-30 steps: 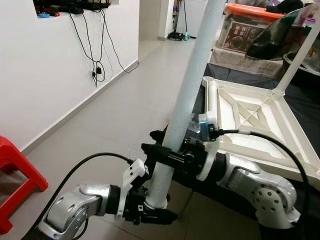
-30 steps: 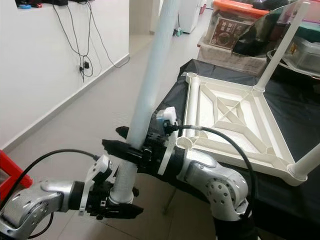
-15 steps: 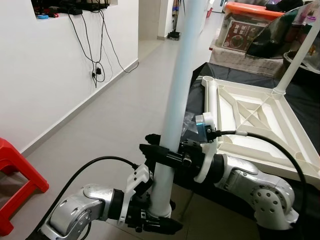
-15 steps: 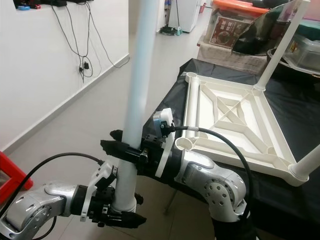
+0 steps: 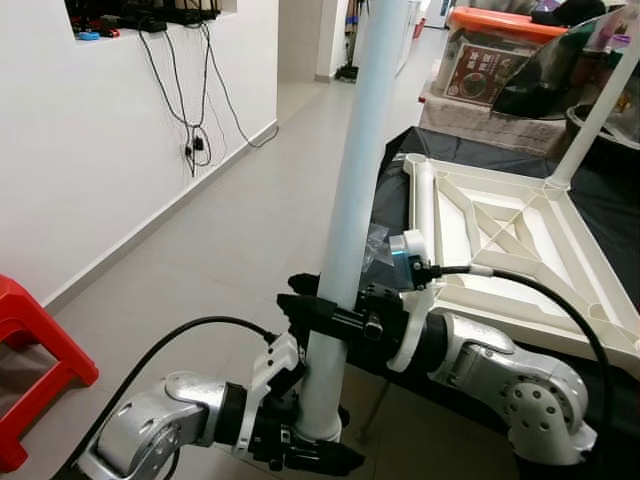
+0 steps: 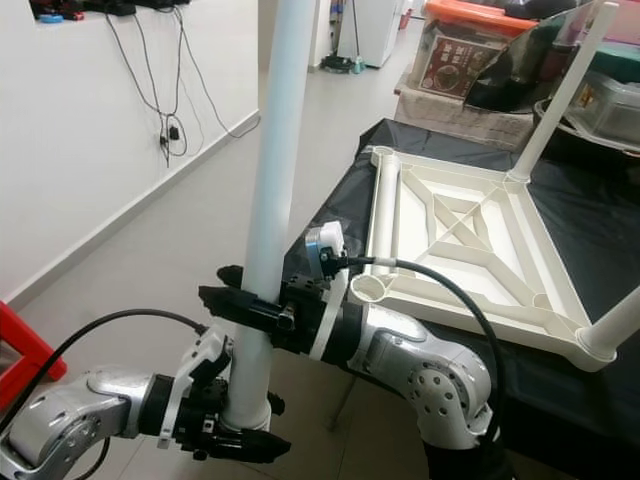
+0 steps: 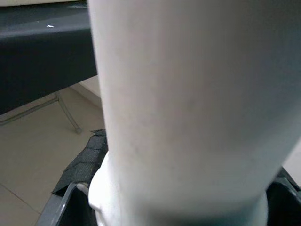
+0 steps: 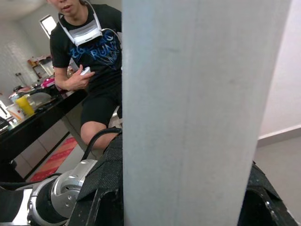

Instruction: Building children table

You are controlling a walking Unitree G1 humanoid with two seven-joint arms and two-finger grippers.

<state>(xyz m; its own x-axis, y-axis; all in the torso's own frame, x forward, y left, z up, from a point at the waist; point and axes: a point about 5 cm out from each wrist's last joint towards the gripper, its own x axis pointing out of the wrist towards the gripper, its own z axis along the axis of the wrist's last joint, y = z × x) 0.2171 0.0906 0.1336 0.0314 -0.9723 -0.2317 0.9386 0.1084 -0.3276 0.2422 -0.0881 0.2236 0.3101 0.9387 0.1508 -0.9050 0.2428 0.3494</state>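
Item: white table leg (image 5: 352, 200), near upright, centre of frame; left hand (image 5: 305, 445) pinches its foot, right hand (image 5: 330, 315) clamps it above. Upturned tabletop (image 6: 460, 240), right of frame on black counter (image 6: 590, 250): two legs seated, near socket (image 6: 368, 288) unfilled.

The white table leg (image 5: 345, 230), tilted a second ago, now stands nearly upright.
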